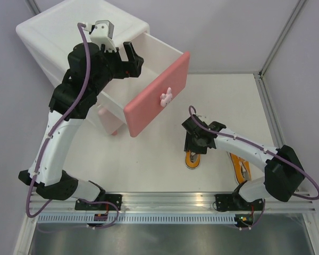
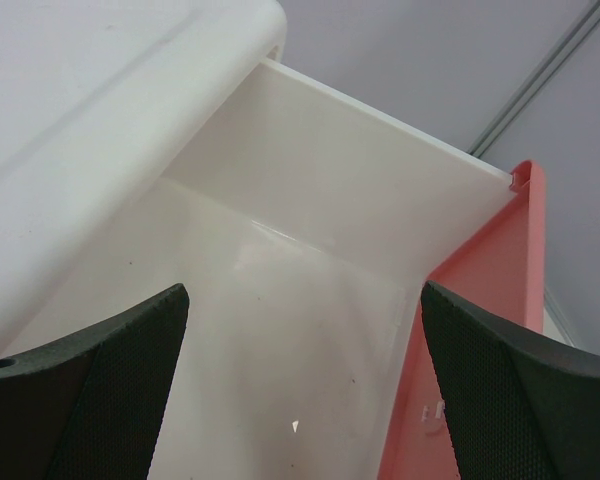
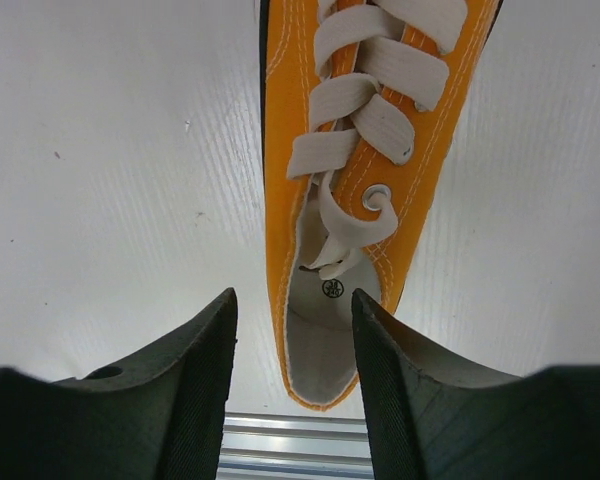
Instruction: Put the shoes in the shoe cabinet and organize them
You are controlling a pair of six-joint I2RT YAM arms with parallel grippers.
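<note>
The white shoe cabinet (image 1: 53, 37) stands at the far left, its top drawer pulled out by the pink front (image 1: 157, 98) with a bunny knob (image 1: 166, 96). My left gripper (image 1: 133, 61) hangs open over this drawer. In the left wrist view the drawer's inside (image 2: 280, 300) holds nothing between the open gripper (image 2: 300, 400). An orange shoe (image 1: 192, 158) with white laces lies on the table. My right gripper (image 1: 194, 144) is open just above its heel; the right wrist view shows the shoe (image 3: 330, 190) between the spread gripper (image 3: 295, 330). A second orange shoe (image 1: 239, 169) lies partly under the right arm. The cream shoes are out of view.
The cabinet's lower drawer front (image 1: 109, 118) is closed, with a pink foot (image 1: 115, 132) below it. A metal rail (image 1: 165, 201) runs along the near table edge. A frame post (image 1: 279, 37) rises at the back right corner.
</note>
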